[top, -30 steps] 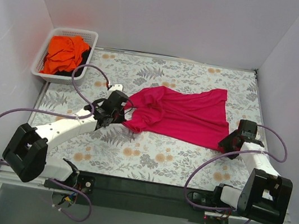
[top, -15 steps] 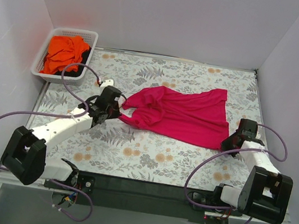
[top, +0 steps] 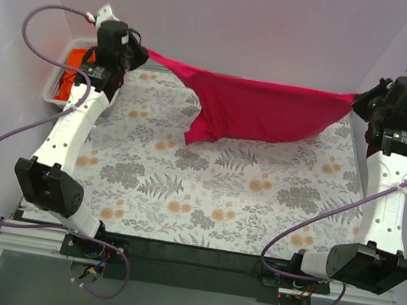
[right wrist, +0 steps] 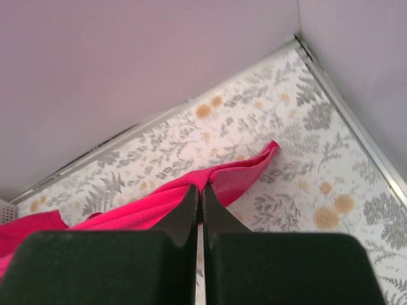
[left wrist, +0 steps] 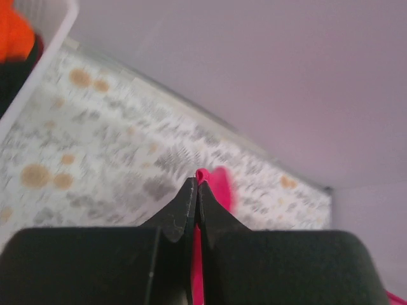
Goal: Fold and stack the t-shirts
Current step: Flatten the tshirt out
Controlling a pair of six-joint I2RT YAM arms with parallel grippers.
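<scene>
Two robot arms hold a magenta-pink t-shirt (top: pixel 264 112) stretched in the air across the far side of a flower-patterned table (top: pixel 205 191). The left gripper (top: pixel 136 52), raised at the far left corner, is clamped on one end of the cloth. The right gripper (top: pixel 360 102), raised at the far right corner, is clamped on the other end.

Between them the shirt's top edge runs in a nearly straight line, dipping a little in the middle. The rest of the cloth hangs below it, with a longer flap drooping left of centre towards the tabletop. Whether that flap touches the table cannot be told from above.

The left wrist camera shows black fingers (left wrist: pixel 181 213) pressed together on a thin strip of pink cloth, a small fold poking out past the tips. The right wrist camera shows fingers (right wrist: pixel 184 213) closed tight on a bunched edge, the shirt trailing away to the left above the table.

A bright orange t-shirt (left wrist: pixel 13 32) lies crumpled in a white slatted basket (left wrist: pixel 54 35) at the table's far left corner, partly hidden behind the left arm (top: pixel 77 121) in the overhead view. Pale walls (top: pixel 270 24) enclose the table on three sides.
</scene>
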